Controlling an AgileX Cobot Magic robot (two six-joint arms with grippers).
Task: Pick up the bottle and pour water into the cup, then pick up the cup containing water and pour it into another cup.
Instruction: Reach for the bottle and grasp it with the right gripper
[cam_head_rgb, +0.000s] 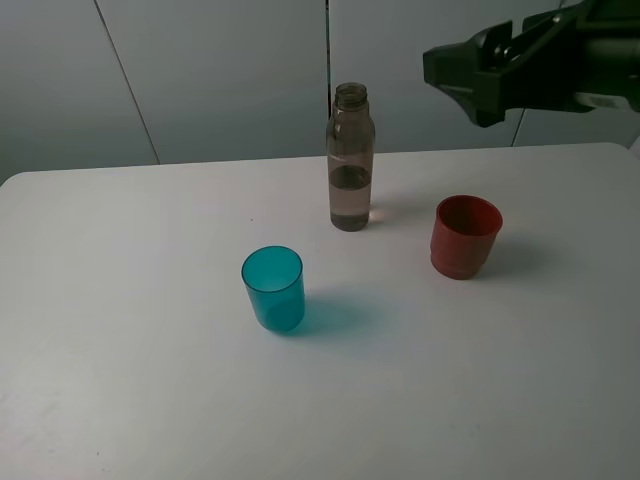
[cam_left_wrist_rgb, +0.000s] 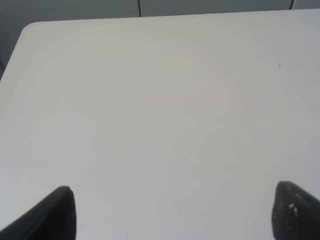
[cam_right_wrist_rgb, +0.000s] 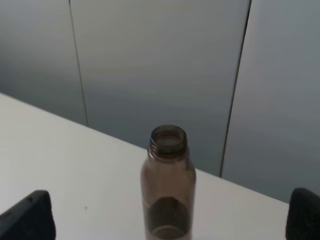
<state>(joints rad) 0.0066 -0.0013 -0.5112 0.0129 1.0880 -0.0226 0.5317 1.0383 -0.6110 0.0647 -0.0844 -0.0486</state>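
Standing ahead of right gripper: bottle

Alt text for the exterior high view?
A tall, uncapped smoky-grey transparent plastic bottle, partly filled, stands upright on a white table, a translucent teal-blue plastic tumbler nearer the camera to its left, an opaque red-orange plastic cup to its right. The dark right gripper hangs high at upper right, touching nothing.

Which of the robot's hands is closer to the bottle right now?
Right. The right hand hangs open above and right of the bottle, facing it. The left hand is outside the overhead view; its camera shows only table.
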